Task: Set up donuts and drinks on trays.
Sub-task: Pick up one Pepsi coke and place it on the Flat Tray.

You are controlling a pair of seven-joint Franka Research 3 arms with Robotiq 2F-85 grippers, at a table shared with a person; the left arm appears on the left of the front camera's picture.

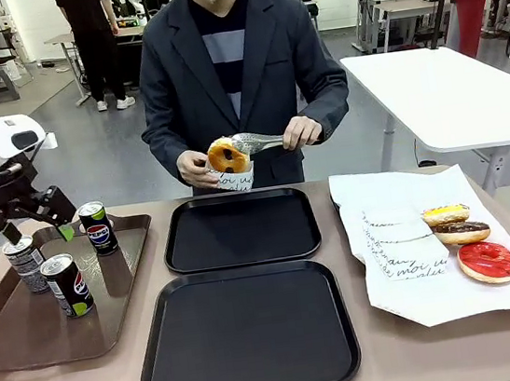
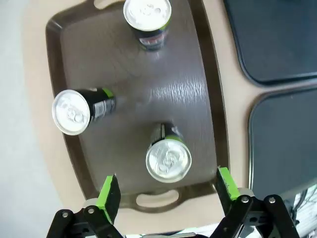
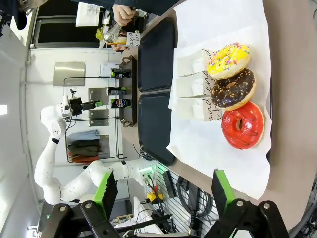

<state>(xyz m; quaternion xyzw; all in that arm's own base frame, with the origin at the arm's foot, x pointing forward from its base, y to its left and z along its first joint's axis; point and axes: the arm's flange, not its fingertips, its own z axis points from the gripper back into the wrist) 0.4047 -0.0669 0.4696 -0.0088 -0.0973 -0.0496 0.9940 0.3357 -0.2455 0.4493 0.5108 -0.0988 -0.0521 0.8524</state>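
Three black Pepsi cans (image 1: 98, 228) (image 1: 26, 265) (image 1: 67, 285) stand on a brown tray (image 1: 58, 340). My left gripper (image 1: 36, 230) hangs open above them; in the left wrist view its green pads (image 2: 110, 192) straddle the nearest can (image 2: 168, 158) from above. Two black trays (image 1: 241, 230) (image 1: 247, 330) lie bare in the middle. The person holds a glazed donut (image 1: 227, 156) in tongs over a small white box (image 1: 233, 178). Yellow (image 3: 228, 60), chocolate (image 3: 233, 89) and red (image 3: 242, 125) donuts lie on white paper beyond my open right gripper (image 3: 166, 191).
The white paper sheet (image 1: 410, 297) covers the table's right side, with flat printed paper boxes (image 1: 398, 242) beside the donuts. The brown tray has a handle slot (image 2: 156, 200) at the edge nearest my left gripper. A white table (image 1: 449, 90) stands behind at the right.
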